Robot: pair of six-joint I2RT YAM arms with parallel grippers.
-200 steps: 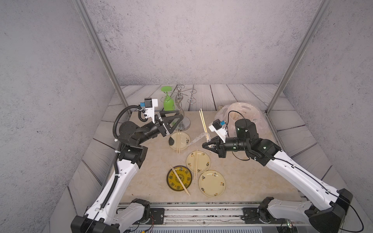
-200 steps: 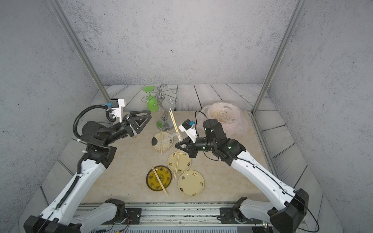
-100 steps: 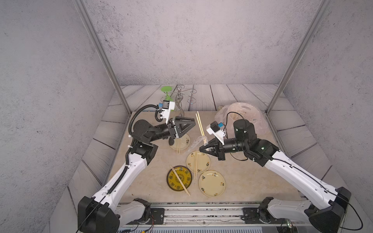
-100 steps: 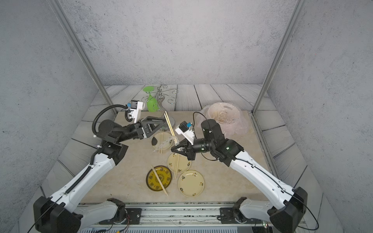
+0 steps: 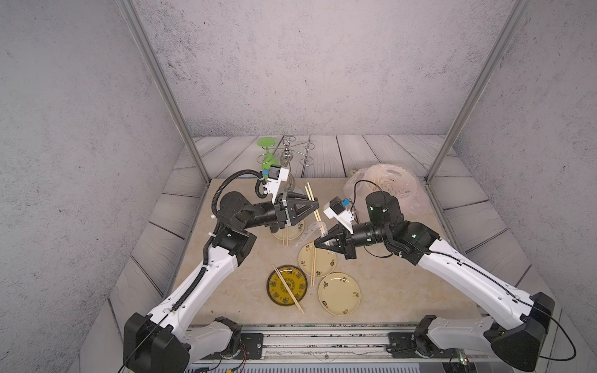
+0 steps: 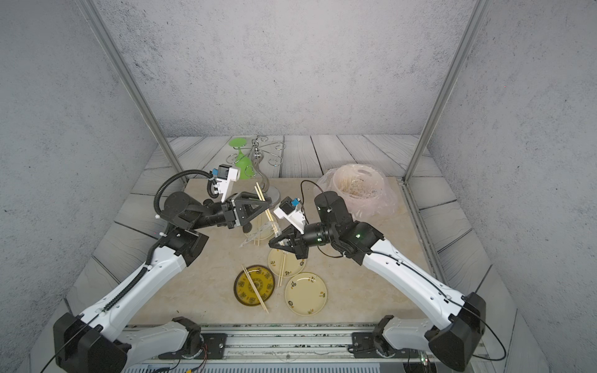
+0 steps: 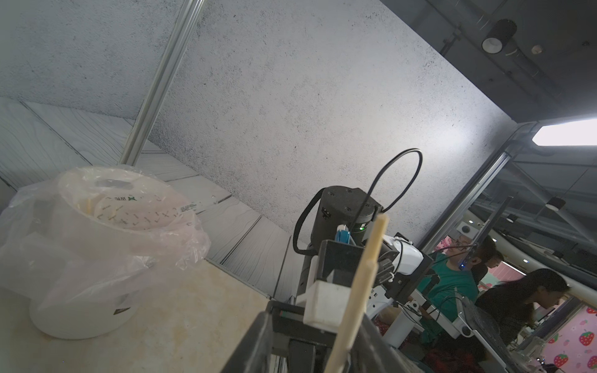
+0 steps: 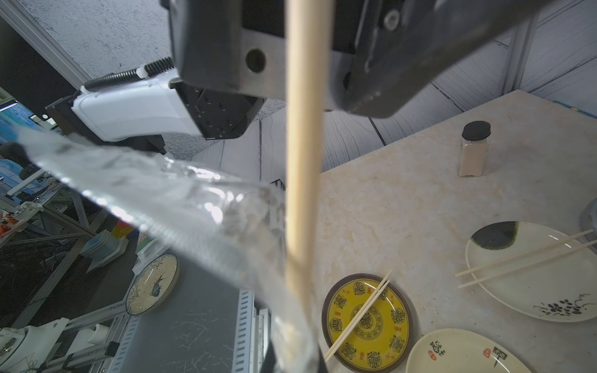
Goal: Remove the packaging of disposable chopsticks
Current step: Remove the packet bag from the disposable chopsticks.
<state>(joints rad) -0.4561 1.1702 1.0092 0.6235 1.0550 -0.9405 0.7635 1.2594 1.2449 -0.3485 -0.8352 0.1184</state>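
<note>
Where the right pincer (image 5: 318, 246) clamps the packaging (image 8: 161, 200), wrist-view cropping hides its tips; the left pincer (image 5: 315, 206), at 12 o'clock, stands apart around the disposable chopsticks (image 5: 310, 193).

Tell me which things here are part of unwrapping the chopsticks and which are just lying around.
In the job:
- held chopsticks
- sleeve
- left gripper
- right gripper

Lying about:
- yellow plate
- pale plates
- unwrapped pairs on plates
- green glass
- wire rack
- spice jar
- bin
</note>
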